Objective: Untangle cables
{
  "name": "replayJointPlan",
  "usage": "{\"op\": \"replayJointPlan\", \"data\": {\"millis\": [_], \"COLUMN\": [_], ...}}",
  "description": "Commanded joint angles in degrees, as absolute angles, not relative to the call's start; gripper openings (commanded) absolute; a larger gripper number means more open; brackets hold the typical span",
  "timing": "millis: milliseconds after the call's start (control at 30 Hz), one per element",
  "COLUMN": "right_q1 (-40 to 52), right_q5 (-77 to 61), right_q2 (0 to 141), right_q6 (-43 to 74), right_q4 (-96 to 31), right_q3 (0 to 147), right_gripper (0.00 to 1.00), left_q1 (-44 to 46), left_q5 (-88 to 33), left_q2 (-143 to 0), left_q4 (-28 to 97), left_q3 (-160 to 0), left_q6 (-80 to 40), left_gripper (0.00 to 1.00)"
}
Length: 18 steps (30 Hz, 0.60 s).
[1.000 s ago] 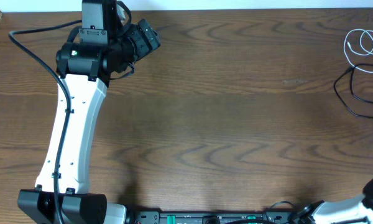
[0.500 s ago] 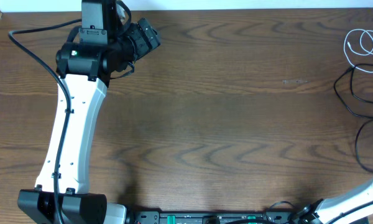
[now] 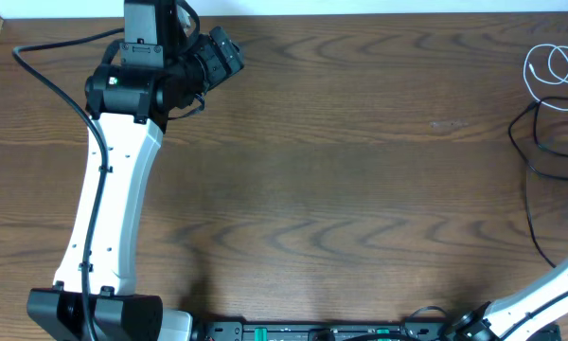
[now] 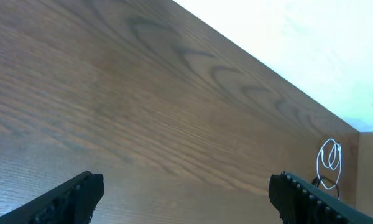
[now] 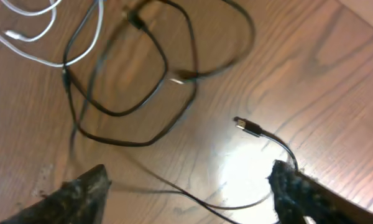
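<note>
The white cable (image 3: 555,66) lies coiled at the table's far right, and shows small in the left wrist view (image 4: 330,159) and at the top left of the right wrist view (image 5: 43,28). The black cable (image 3: 528,152) loops just below it, with one strand trailing toward the front edge. In the right wrist view its loops (image 5: 133,93) and a plug end (image 5: 248,128) lie on the wood. My right gripper (image 5: 189,190) is open over a loose black strand that runs between the fingers. My left gripper (image 4: 186,199) hangs open and empty at the far left (image 3: 229,55).
The brown wooden table (image 3: 360,189) fills the overhead view. My left arm (image 3: 114,189) stretches along the left side. Only a white link of my right arm (image 3: 549,294) shows at the bottom right corner. The table's far edge (image 4: 267,62) meets a pale wall.
My right gripper has gone from shut to open. A black cable strand now reaches down the right side toward the front edge. The left arm has not moved.
</note>
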<state>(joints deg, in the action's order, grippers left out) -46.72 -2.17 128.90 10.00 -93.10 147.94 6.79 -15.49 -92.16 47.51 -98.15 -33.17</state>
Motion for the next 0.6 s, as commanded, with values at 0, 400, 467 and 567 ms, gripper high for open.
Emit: {"op": "replayJointPlan", "data": {"millis": [0,400,467,567], "right_q1": [-44.51,-35.33,-31.03,-23.18], "right_q5": [-10.41,-29.1,-28.75,-28.67], "right_q2": [128.9,126.58,125.69,125.14], "right_q6": [4.16,-4.91,-5.3,-5.21], "right_q4": [-93.03,-95.0,-95.18,-94.59], "right_q3": [148.35,148.35,148.35,148.35], "right_gripper": [0.81,0.75,0.76,0.79], "left_q1": [6.66,6.68,6.7,6.7], "left_q5": [-14.7,-10.81,-9.69,-9.74], "left_q2": [-93.25,-94.37,-94.37,-94.37], "left_q4": [47.31,47.81,47.9,47.94], "left_q3": [-98.37,-98.35,-98.35,-98.35], "left_q6": [-32.58,-30.02,-30.02,-30.02], "left_gripper": [0.9,0.9,0.92,1.0]}}
